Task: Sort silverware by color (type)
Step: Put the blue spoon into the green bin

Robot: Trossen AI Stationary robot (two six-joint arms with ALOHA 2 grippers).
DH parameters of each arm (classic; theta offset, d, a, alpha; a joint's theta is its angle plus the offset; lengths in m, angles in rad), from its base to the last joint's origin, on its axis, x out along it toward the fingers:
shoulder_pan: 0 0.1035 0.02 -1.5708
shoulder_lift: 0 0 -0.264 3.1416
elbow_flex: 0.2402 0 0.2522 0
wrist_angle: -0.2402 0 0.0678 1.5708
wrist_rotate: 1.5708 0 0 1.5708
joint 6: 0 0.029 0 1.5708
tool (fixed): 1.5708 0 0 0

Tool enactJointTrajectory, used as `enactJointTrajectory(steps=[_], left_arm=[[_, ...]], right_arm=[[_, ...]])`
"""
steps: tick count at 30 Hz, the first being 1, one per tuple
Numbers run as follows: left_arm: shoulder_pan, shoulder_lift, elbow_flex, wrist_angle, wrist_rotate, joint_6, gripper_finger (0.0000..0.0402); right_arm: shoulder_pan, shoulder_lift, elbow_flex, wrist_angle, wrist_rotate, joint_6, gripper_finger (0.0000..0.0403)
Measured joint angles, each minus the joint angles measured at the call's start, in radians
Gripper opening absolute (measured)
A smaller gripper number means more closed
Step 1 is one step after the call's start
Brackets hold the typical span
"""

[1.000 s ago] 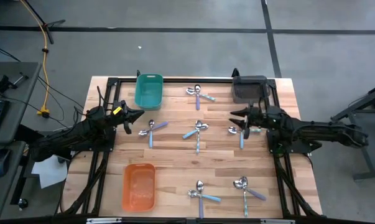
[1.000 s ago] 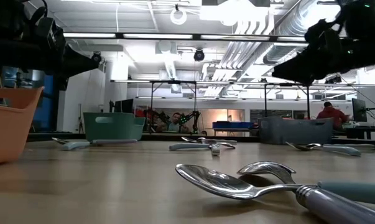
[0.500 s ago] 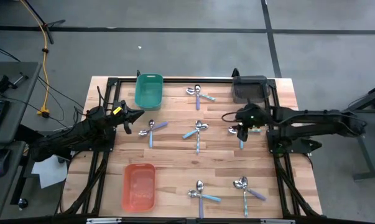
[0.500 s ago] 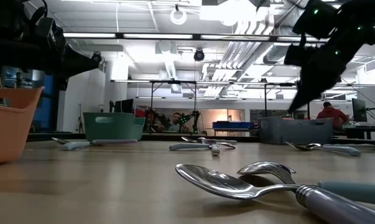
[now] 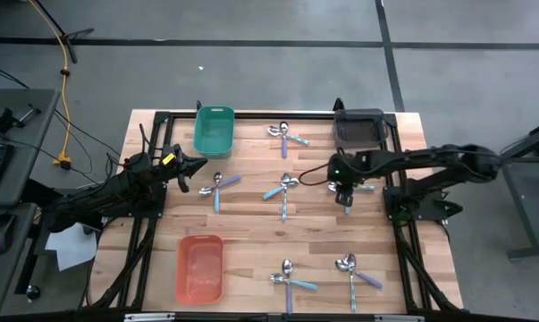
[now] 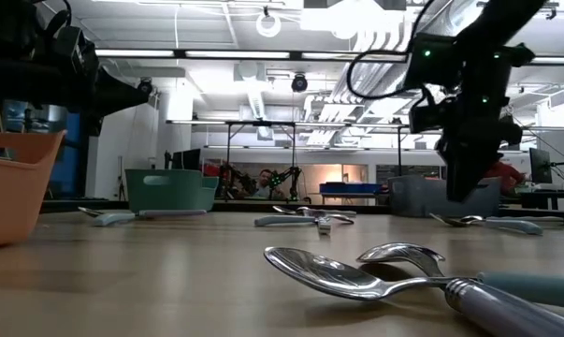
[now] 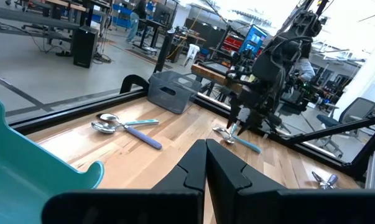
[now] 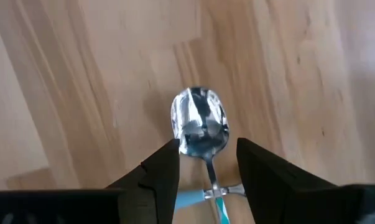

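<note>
Risk at the right hand: the right hand (image 8: 203, 163) is hanging over a crossed pair of spoons with its fingers (image 8: 161, 171) spread apart, gripping nothing; closing here is likely to catch both spoons, or nudge one so it skids on the worktop (image 5: 251, 224).
Cause: the target spoon (image 8: 199, 127) is lying across a light-blue-handled spoon (image 8: 219, 204), touching it, so the two handles are sitting together between the fingers.
Target spoon: shiny metal bowl facing up, thin handle running back under the hand; handle colour hidden there.
Location: on the worktop's right side, near the grey bin (image 5: 357, 128).
Other silverware: spoons (image 5: 283, 191) are lying in crossed pairs across the worktop, with light blue, purple and pale handles.
Left hand (image 5: 196, 165): waiting near the teal bin (image 5: 214, 130), fingers pressed together, empty.
</note>
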Motion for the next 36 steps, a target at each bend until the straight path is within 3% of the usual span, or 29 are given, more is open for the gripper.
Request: enactJointTrajectory(steps=[16,30,36], left_arm=[[0.000,0.000,0.000,0.000,-0.003,0.000,0.0001],[0.000,0.000,0.000,-0.001,-0.027,0.124,0.0001],[0.000,0.000,0.000,-0.001,-0.027,0.116,0.0001]], right_arm=[[-0.031,0.203,0.045,-0.066,-0.004,-0.074,0.0139],[-0.055,0.212,0.044,-0.062,-0.005,-0.073,0.0012],[-0.055,0.212,0.044,-0.066,-0.005,-0.091,0.0003]])
